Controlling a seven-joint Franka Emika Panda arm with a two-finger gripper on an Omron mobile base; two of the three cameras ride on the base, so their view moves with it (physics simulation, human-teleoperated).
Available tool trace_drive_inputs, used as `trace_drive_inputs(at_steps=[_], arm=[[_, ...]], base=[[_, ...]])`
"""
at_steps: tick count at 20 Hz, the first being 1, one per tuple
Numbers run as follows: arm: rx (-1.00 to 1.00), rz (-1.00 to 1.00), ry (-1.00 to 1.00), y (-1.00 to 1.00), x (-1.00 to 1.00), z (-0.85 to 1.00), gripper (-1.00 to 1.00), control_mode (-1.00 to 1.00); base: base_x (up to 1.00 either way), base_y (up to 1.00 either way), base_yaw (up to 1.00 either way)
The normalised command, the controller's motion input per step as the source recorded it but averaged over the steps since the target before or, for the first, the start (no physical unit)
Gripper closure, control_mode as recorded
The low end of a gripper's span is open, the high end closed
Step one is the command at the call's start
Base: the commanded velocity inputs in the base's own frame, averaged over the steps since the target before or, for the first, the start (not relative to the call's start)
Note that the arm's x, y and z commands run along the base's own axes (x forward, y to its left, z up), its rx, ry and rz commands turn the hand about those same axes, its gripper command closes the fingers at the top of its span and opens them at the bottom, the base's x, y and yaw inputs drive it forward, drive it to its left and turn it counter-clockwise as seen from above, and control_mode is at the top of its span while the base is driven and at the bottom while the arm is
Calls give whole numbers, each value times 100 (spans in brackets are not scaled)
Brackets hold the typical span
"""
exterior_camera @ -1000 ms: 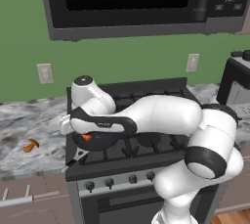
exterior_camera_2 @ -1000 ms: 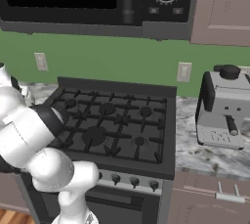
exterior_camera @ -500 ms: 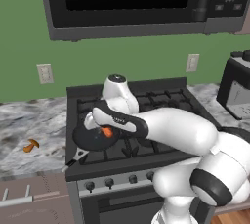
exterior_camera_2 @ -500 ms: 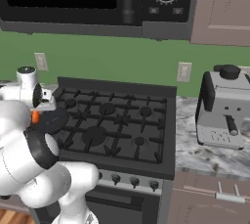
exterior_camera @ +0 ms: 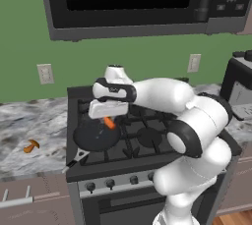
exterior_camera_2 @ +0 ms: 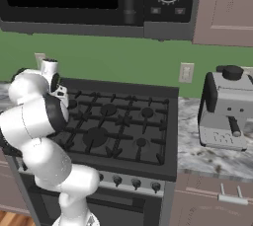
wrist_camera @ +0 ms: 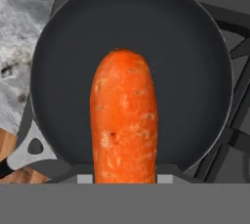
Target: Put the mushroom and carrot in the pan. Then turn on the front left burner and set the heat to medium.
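Left base view, left to right: mushroom (exterior_camera: pixel 31 146) lies on the counter (exterior_camera: pixel 29 126) at left-centre, well apart from the pan (exterior_camera: pixel 96 134) on the stove's (exterior_camera: pixel 147 135) front left burner. Gripper (exterior_camera: pixel 110 121) sits just above the pan, jaws clamped on the carrot (exterior_camera: pixel 109 122). Hand view: carrot (wrist_camera: pixel 124 120) at centre, over the pan (wrist_camera: pixel 195 71).
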Motion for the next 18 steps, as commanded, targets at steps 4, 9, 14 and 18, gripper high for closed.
trace_drive_inputs(at_steps=[4,9,14,18], arm=[[-10,0,13,0,11,0,100,-100],[-3,0,-5,8,0,-18,100,-100],[-3,0,-10,4,0,-29,100,-100],[-4,0,-4,6,1,-37,100,-100]], base=[[0,0,0],[0,0,0],[0,0,0],[0,0,0]])
